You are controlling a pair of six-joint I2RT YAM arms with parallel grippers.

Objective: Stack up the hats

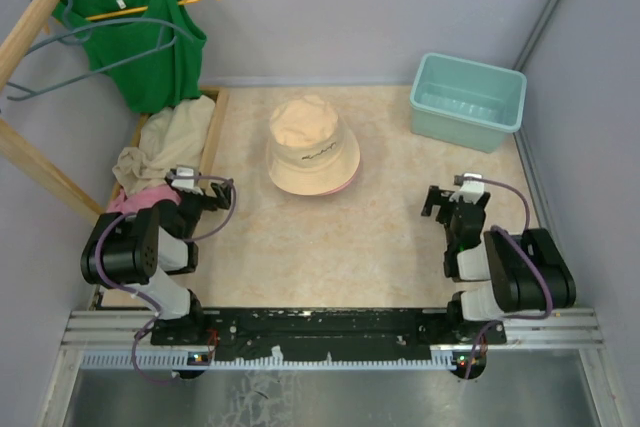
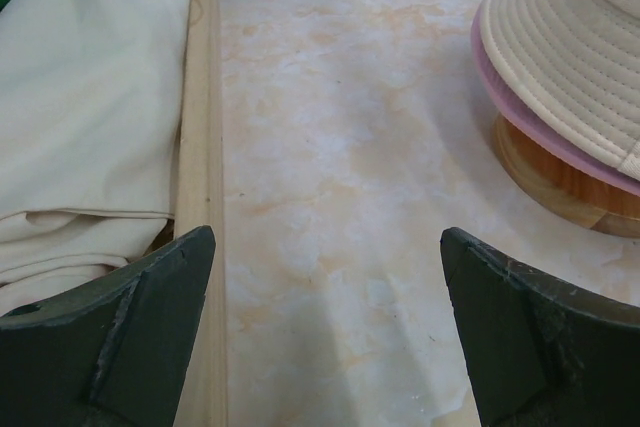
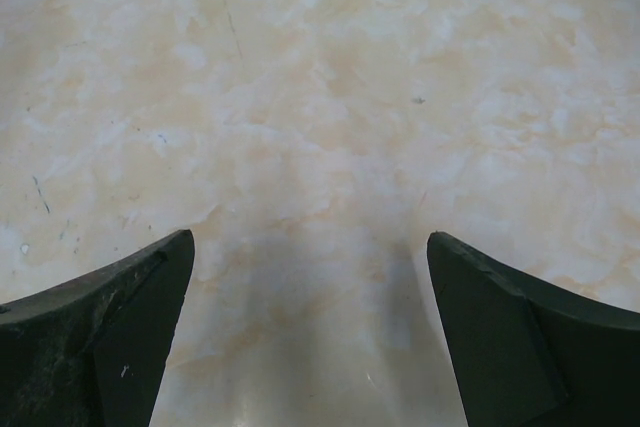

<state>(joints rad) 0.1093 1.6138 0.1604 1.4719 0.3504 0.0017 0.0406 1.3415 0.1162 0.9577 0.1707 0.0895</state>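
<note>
A beige bucket hat (image 1: 308, 142) with a small dark logo sits at the middle back of the table. It lies on top of a pink hat, of which only the brim edge (image 1: 335, 185) shows. The left wrist view has the beige hat (image 2: 580, 37) and the pink brim (image 2: 540, 127) at upper right, resting on a rounded orange-brown form (image 2: 555, 182). No other hats are in view. My left gripper (image 1: 207, 192) (image 2: 327, 237) is open over bare table, left of and nearer than the hats. My right gripper (image 1: 441, 203) (image 3: 310, 239) is open and holds nothing at the right.
A teal bin (image 1: 468, 99) stands at the back right. A green tank top (image 1: 150, 37) hangs on a wooden rack at back left. Beige cloth (image 1: 165, 142) (image 2: 90, 97) and pink cloth (image 1: 132, 200) lie behind a wooden rail (image 2: 200, 147) along the left edge.
</note>
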